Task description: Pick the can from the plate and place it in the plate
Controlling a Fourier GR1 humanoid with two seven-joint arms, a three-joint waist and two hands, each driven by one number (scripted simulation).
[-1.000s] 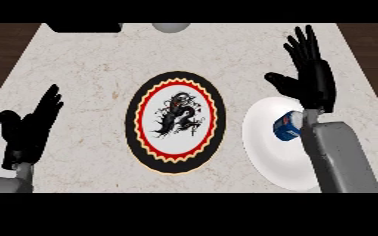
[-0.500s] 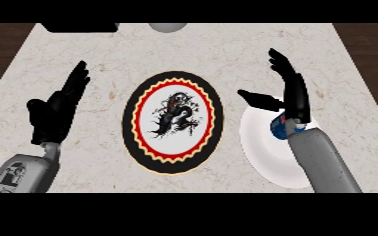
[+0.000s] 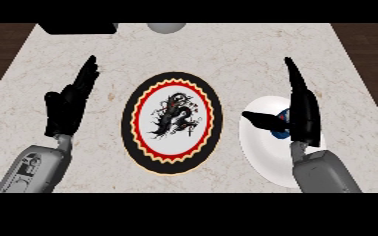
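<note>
A blue can (image 3: 283,124) lies on the white plate (image 3: 267,156) at the right, mostly hidden behind my right hand (image 3: 303,109). That hand is edge-on above the can, fingers straight and pointing away, thumb stretched left over the plate. It is open and does not hold the can. In the middle of the counter lies a decorated plate (image 3: 172,121) with a black rim, a red ring and a black dragon figure. My left hand (image 3: 69,103) stands open to the left of that plate, fingers straight and pointing away.
A dark object (image 3: 77,28) sits at the counter's far left edge. A grey round object (image 3: 166,27) sits at the far edge near the middle. Pale marble counter (image 3: 221,55) surrounds both plates.
The right hand has turned edge-on. The left hand moved up and inward toward the decorated plate. The right hand shifted over the white plate, covering more of the can.
</note>
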